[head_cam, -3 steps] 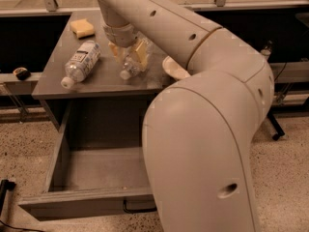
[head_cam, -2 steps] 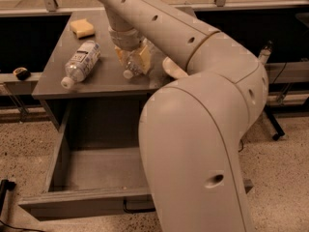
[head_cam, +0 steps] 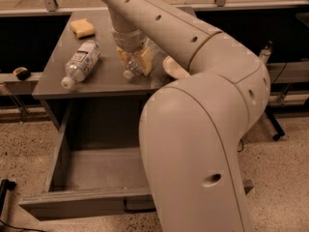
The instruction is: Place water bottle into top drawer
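Note:
The water bottle [head_cam: 132, 69], small and clear with a white cap, lies on the grey cabinet top [head_cam: 101, 79] under my arm. My gripper [head_cam: 133, 61] reaches down over it, with a yellowish finger [head_cam: 145, 60] on each side of its body, closing on it. The bottle still rests on the cabinet top. The top drawer [head_cam: 96, 168] stands pulled out below, wide, grey and with nothing in it that I can see. Its black handle [head_cam: 137, 208] shows at the front panel. My arm hides the drawer's right half.
A fatter clear bottle with a white-blue label [head_cam: 80, 63] lies on the cabinet top's left side. A yellow sponge [head_cam: 82, 28] sits at the back left. A pale flat object [head_cam: 174, 69] lies right of the gripper. A speckled floor surrounds the cabinet.
The gripper has shifted slightly right and settled closer around the water bottle. The bottle has barely moved. The drawer stays open.

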Controlling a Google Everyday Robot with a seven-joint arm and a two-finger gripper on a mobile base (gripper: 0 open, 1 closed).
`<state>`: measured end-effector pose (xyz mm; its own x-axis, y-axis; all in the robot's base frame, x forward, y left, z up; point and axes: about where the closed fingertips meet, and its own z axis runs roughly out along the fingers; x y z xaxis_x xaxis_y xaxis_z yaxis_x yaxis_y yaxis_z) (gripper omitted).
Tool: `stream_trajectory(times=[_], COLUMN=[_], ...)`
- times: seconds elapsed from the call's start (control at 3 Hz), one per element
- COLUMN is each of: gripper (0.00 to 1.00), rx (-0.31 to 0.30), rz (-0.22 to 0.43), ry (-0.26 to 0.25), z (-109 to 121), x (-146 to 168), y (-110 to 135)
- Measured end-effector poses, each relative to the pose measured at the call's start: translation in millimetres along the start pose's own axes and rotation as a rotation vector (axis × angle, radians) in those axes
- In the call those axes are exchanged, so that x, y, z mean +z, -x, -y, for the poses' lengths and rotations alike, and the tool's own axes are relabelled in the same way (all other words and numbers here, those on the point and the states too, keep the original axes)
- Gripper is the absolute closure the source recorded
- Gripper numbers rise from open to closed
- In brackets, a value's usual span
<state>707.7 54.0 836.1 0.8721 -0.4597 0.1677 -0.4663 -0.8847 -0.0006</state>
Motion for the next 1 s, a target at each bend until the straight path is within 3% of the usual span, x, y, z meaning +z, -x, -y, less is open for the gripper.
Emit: stream_trajectory(times=[0.33,0.67,1.0], gripper=[0.92,1.0,1.0], rx=[-0.03,-0.157,-0.264], rz=[0.066,0.124,0.105], ry=[-0.023,-0.064,-0.078], z=[5,25,39], x=[-8,-32,-63], y=[36,112,170])
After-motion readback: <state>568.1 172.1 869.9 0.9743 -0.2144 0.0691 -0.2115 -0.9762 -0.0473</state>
